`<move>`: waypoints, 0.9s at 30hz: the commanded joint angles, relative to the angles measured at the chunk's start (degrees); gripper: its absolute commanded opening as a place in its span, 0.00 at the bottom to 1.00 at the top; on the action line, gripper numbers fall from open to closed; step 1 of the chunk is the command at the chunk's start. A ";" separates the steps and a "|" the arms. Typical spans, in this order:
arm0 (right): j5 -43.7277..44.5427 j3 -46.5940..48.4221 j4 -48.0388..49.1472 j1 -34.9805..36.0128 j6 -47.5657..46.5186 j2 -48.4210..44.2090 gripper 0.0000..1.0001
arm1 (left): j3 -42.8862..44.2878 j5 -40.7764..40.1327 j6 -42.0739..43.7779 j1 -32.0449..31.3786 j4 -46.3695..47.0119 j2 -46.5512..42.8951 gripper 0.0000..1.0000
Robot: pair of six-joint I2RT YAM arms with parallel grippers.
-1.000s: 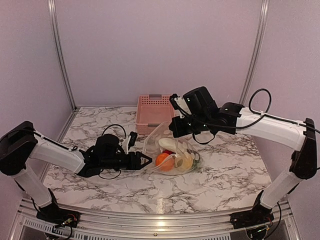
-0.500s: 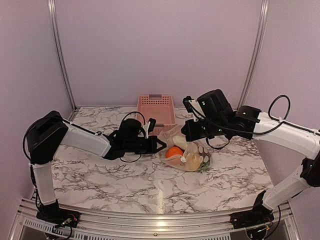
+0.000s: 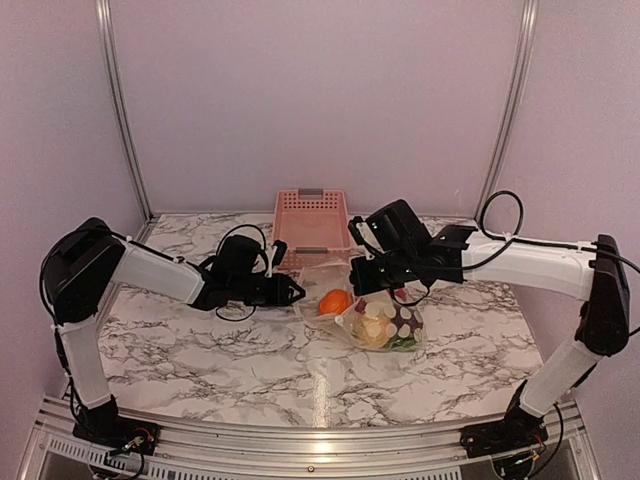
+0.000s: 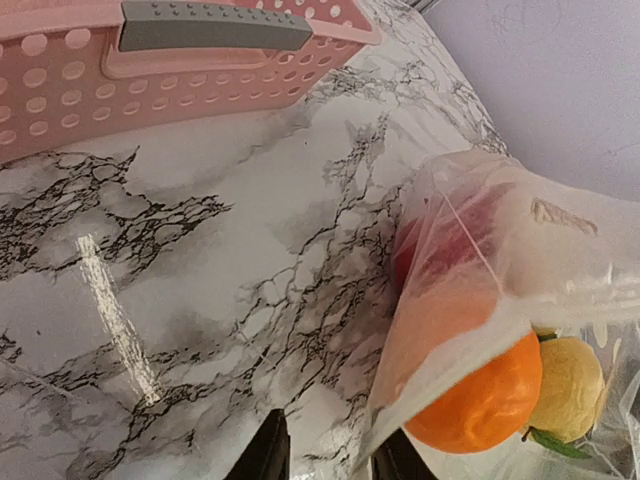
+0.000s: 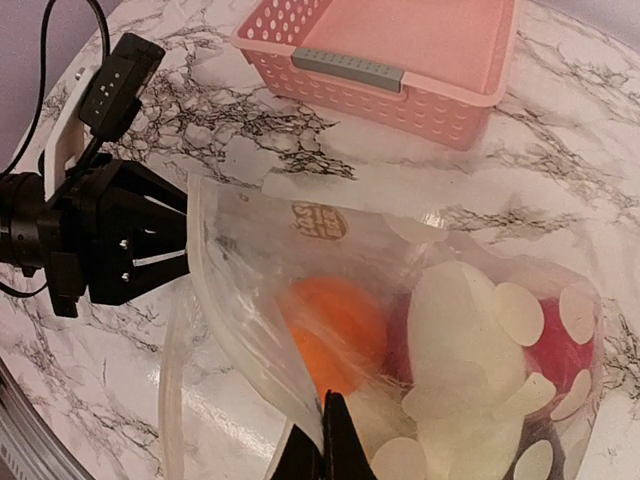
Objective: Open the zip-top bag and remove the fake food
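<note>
The bag [image 3: 378,318] is lying on the table [image 3: 200,350] near its middle, a little toward the far edge. It is just in front of the basket [image 3: 312,222], which is sitting at the middle of the far edge, and the two are lying close but apart. The food [image 3: 385,325] is resting inside the bag: an orange piece [image 3: 334,301] is sitting nearest the end facing the left edge. A white piece [image 5: 455,330], a red piece [image 5: 562,340] and a yellow piece [image 4: 570,385] are bunching behind it toward the right edge. The right gripper [image 5: 325,440] is reaching in from the right edge and clenching a fold of the bag's film near the middle of the bag, its fingers pressing together with the plastic running in between them. The left gripper [image 4: 330,455] is lying low over the marble from the left edge, its fingers standing slightly parted with bare table showing between them. The bag's rim is hanging just beside one finger, and whether it is touching I cannot tell.
</note>
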 commanded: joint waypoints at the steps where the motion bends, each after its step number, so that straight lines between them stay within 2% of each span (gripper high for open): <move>1: -1.01 -0.22 5.43 -1.28 0.05 0.48 0.00 | -3.36 -3.34 5.86 -0.31 -3.18 -7.03 0.41; 5: -2.14 -0.98 7.18 -1.56 0.12 0.56 0.00 | -8.14 -5.05 7.99 -0.36 0.04 -12.96 0.59; 10: -2.76 -1.47 7.77 -1.86 0.29 0.33 0.00 | -7.97 -3.41 10.55 -1.89 1.34 -15.31 0.68; 27: -3.06 -4.76 9.37 -2.05 1.67 -2.00 0.00 | 9.12 0.76 14.02 -5.78 -7.12 2.71 0.76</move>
